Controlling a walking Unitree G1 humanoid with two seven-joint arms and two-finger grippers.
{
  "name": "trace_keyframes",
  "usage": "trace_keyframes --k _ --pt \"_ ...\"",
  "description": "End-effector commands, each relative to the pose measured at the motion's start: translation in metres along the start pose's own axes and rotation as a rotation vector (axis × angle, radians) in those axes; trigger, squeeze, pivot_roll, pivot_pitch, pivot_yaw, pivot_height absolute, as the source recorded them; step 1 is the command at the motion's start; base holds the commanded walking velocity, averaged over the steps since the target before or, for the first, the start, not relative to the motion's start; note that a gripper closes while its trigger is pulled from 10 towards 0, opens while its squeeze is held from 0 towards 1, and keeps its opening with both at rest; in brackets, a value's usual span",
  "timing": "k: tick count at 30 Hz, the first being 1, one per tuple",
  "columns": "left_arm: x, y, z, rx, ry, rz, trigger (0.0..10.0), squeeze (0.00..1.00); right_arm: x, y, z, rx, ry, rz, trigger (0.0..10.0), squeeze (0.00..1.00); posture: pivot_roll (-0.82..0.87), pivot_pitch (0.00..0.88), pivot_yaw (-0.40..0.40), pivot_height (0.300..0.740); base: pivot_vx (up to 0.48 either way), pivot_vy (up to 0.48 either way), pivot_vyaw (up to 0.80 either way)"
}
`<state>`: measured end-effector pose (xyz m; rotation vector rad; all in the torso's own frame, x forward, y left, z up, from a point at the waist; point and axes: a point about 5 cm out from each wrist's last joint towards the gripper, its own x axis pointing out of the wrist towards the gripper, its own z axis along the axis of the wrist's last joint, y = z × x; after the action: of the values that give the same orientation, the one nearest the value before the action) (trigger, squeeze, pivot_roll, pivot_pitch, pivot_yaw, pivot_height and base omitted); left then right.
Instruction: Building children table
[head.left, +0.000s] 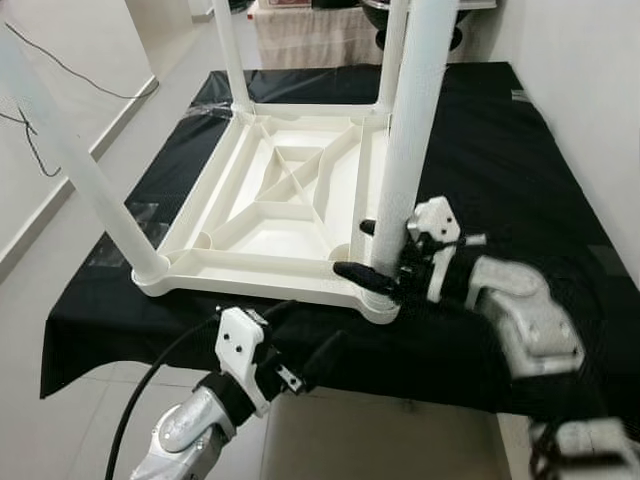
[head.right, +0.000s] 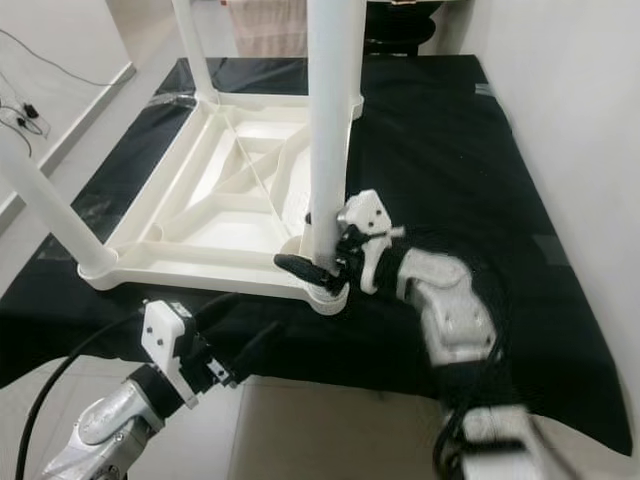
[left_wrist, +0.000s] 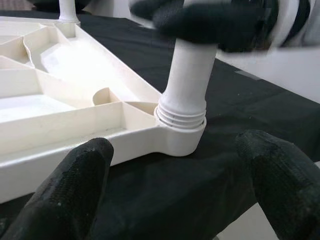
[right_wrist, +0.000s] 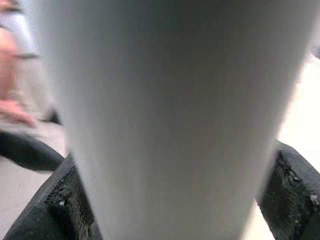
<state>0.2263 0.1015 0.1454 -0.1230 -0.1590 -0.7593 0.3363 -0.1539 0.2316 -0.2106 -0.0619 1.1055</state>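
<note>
The step in hand looked like seating the last leg of the children's table. The white tabletop (head.left: 290, 200) lay upside down on the black-covered desk (head.left: 500, 150), its ribbed underside facing up, with legs already standing in the near-left and both far corners. The near-right leg (head.left: 405, 150) stood upright in its corner socket (left_wrist: 181, 135), and in the left wrist view a few threads showed above the socket's rim, so it seemed not fully screwed home.

The right gripper (head.left: 372, 250) reached in from the right with its fingers (head.left: 362, 275) open around the leg just above the socket, one finger on the near side and one on the far side, not yet gripping the plastic. The left gripper (head.left: 300, 345) hovered at the desk's near edge, higher than the tabletop's front rim, its fingers (left_wrist: 70, 185) spread wide and holding nothing, pointed toward the same corner.

The next move likely called for twisting the leg further while the tabletop was kept from turning.
</note>
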Motion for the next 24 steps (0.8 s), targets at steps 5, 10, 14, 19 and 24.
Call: trace_keyframes --k 5,10,14,19,24 --pt "-0.003 -0.001 -0.005 -0.003 0.027 0.007 10.0 0.0 0.011 -0.005 -0.001 0.065 -0.015 0.162 10.0 0.0 -0.05 0.16 0.032 0.74 0.0 0.0 0.0" --pt "-0.003 -0.003 -0.005 -0.007 0.03 0.005 10.0 0.0 0.012 -0.014 -0.003 0.099 0.0 0.19 0.0 0.0 -0.04 0.165 0.03 0.74 0.0 0.0 0.0" --pt "-0.003 -0.004 -0.005 -0.008 0.029 0.01 10.0 0.0 0.006 -0.017 -0.006 0.103 -0.005 0.178 0.0 0.0 -0.03 0.168 0.032 0.74 0.0 0.0 0.0" --pt "-0.003 -0.005 -0.005 -0.01 0.027 0.012 10.0 0.0 -0.003 -0.019 -0.012 0.093 0.0 0.108 0.0 0.0 -0.04 0.168 0.025 0.74 0.0 0.0 0.0" --pt "-0.003 -0.004 -0.005 -0.011 0.025 0.013 10.0 0.0 -0.019 -0.016 -0.028 0.131 -0.005 -0.088 0.0 0.0 -0.04 0.172 0.018 0.74 0.0 0.0 0.0"
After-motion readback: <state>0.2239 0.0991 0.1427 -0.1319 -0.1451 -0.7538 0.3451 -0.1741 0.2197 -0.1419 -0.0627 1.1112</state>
